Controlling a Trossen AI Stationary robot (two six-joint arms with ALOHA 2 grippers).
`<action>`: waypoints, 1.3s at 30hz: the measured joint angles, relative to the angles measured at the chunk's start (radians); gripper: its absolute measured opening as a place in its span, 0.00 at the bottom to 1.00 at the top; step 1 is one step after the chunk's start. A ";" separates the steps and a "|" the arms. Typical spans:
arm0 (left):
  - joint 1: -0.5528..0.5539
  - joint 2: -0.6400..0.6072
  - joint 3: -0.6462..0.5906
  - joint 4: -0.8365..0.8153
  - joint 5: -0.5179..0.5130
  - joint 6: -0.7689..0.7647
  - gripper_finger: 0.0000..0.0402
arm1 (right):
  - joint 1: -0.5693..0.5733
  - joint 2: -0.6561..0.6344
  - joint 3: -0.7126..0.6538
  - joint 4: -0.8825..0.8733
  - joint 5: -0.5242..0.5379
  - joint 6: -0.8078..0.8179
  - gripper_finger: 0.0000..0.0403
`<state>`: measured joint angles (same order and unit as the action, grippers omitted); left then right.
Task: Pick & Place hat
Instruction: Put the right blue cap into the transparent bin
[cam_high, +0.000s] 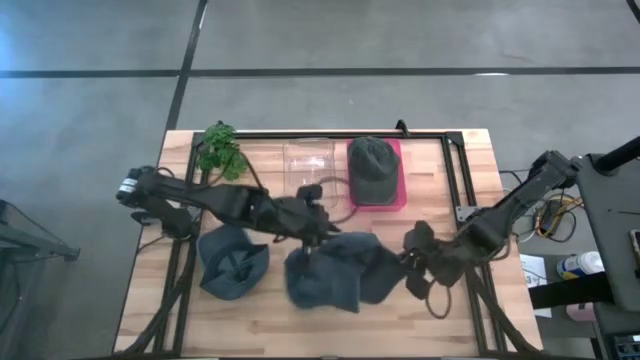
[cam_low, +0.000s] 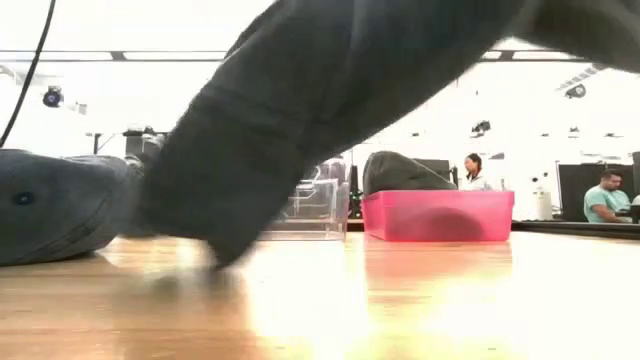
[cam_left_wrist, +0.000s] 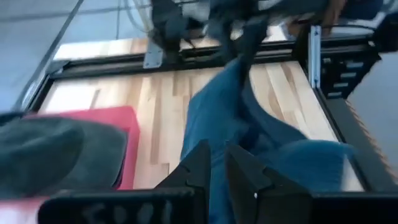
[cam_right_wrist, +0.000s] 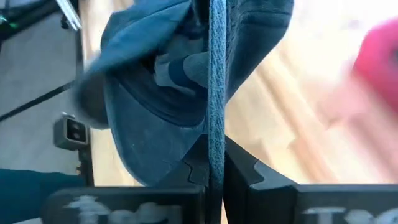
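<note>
Blue denim hat (cam_high: 335, 270) hangs stretched between both grippers, right gripper (cam_right_wrist: 214, 163) and left gripper (cam_left_wrist: 214, 163) each clamped on opposite edges.

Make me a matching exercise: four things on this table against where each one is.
Things:
1. green hat
2. middle blue hat
3. left blue hat
4. leafy sprig

Places:
A. lying on the wood, no tool on it
B. in the pink tray
C. back left of the table
D. pinched between the left tool and the right tool

Pairs: 1-B, 2-D, 3-A, 4-C
</note>
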<state>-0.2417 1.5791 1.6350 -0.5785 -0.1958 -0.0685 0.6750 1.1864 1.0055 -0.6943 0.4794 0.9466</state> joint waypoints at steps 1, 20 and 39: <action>0.001 -0.002 0.014 -0.029 -0.001 -0.030 0.10 | 0.001 0.004 0.048 -0.025 0.013 -0.036 0.03; -0.023 0.034 -0.116 -0.069 0.007 -0.330 0.10 | 0.025 0.092 0.236 -0.557 0.043 0.206 0.03; 0.031 0.173 -0.341 0.576 0.100 -0.315 0.10 | 0.001 0.218 0.228 -0.346 -0.107 0.237 0.03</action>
<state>-0.2112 1.7526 1.2945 -0.0021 -0.0955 -0.3837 0.6760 1.4047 1.2339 -1.0407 0.3721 1.1833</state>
